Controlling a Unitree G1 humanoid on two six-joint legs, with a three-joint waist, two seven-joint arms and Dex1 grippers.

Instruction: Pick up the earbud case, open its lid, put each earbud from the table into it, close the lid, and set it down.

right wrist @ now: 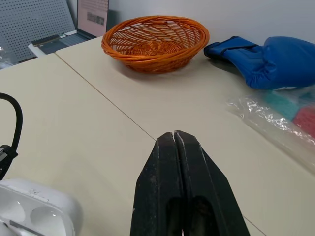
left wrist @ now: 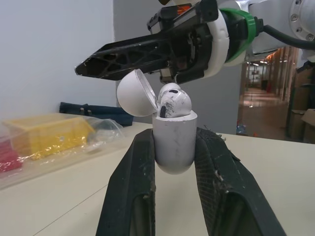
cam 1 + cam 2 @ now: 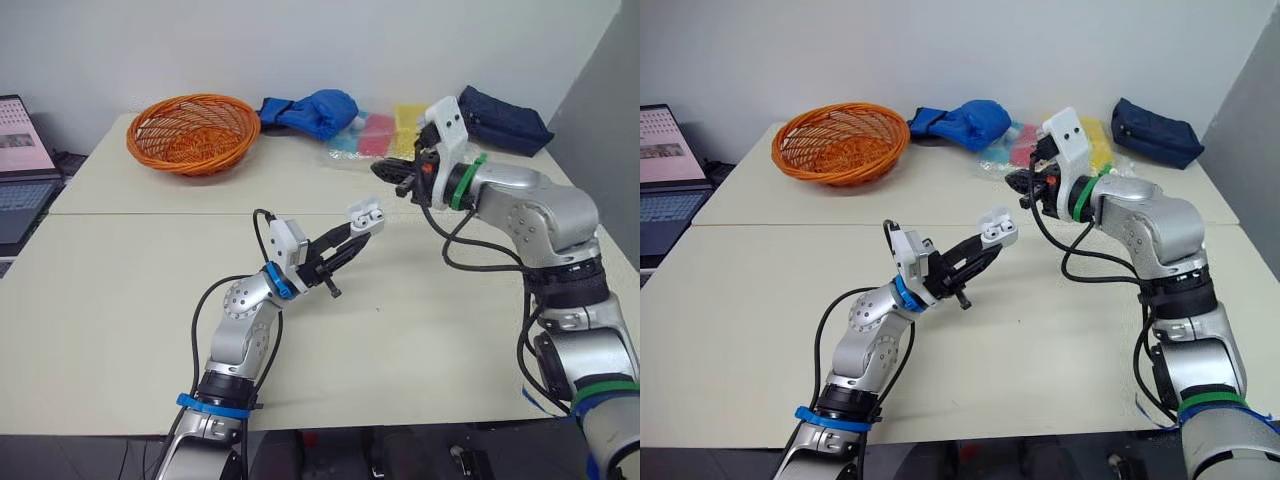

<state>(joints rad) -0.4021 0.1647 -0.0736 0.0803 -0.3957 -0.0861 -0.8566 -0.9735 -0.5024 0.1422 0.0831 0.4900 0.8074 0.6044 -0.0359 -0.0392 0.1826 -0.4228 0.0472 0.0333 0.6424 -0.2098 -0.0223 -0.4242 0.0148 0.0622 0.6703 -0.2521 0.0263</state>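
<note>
Your left gripper [image 2: 174, 136] pinches the case [image 3: 367, 214] by its sides, held up above the counter [image 3: 120, 290]. The lid [image 2: 135, 93] is open and two earbuds sit inside. Your right gripper [image 1: 174, 138] hangs just past the case, fingers pressed together.

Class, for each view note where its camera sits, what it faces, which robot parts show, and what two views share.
Eye views: head, looking down over beige table; both arms show.
Left wrist view: along left end effector, shut on open white plastic earbud case; right end effector above.
Right wrist view: along shut right end effector toward orange woven basket.
Shared: both wrist views show the case.
</note>
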